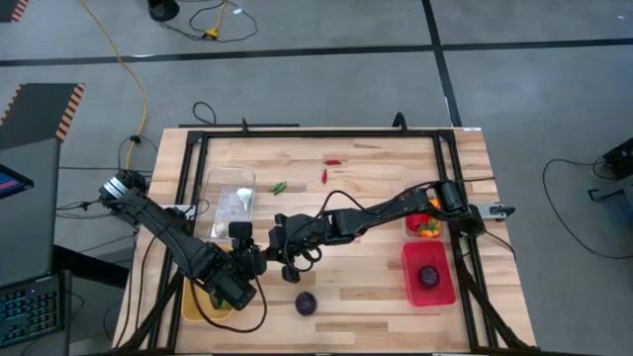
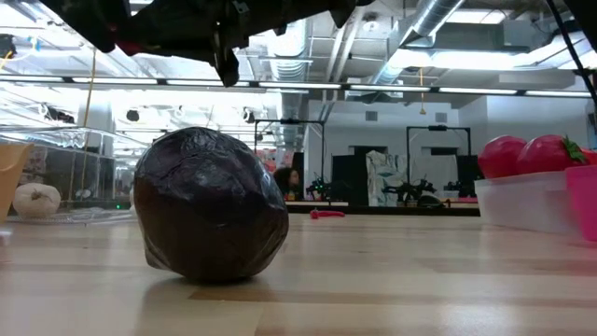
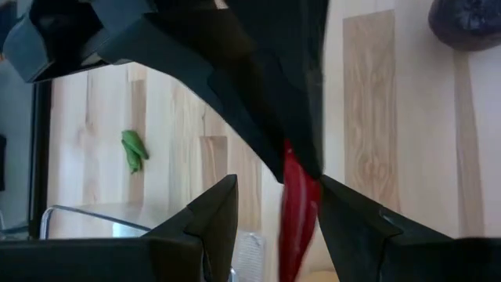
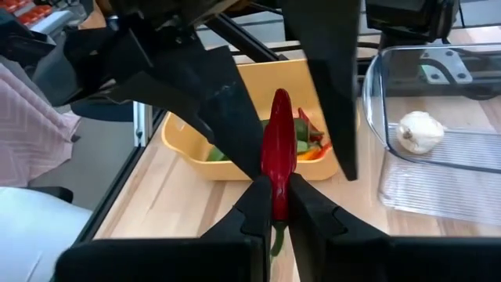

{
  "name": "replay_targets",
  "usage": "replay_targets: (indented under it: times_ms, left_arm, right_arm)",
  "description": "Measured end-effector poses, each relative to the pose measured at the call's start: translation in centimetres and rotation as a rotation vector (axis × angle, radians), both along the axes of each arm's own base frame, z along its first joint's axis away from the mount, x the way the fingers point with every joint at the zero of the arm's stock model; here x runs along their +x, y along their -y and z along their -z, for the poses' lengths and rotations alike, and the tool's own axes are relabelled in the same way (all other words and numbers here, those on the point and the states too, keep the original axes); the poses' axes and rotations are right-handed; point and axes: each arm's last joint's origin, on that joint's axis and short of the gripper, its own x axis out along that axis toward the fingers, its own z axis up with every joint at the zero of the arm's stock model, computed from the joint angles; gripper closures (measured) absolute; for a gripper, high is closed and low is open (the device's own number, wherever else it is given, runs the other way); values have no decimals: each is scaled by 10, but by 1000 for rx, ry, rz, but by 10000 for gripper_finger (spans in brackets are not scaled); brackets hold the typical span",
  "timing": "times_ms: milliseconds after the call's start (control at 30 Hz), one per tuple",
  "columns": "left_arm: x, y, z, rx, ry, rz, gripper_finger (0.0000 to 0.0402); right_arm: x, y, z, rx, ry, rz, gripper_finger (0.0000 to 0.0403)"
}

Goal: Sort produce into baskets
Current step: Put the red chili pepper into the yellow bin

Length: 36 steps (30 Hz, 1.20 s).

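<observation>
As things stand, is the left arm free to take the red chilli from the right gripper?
Probably yes. The left gripper is open with its fingers either side of the red chilli, which the right gripper pinches shut by its lower end. Nothing lies between them.

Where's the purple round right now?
High view: the purple round lies loose on the table's near edge, left of the red bin, just below the two claws meeting mid-table.

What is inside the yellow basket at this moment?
The right wrist view shows green, red and orange chillies lying in the yellow basket. The red chilli pinched in the right gripper and the dark fingers hide much of its floor.
</observation>
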Motion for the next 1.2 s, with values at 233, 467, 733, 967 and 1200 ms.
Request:
replay_targets:
  times_ms: [233,467,733,967,1200]
  left_arm:
    - [0,0,0,-2,-2,0,285]
    - [0,0,0,-5,-4,1,348]
    - [0,0,0,-6,-5,3,366]
    - [0,0,0,-5,-9,1,362]
    - [-5,2,3,-149,-153,20,361]
  right_arm:
    - [0,0,0,0,0,1,344]
    - [0,1,0,0,1,2,344]
    - [0,0,0,1,0,2,317]
    - [1,9,2,37,-37,35,235]
    - [0,35,11,22,-134,88,180]
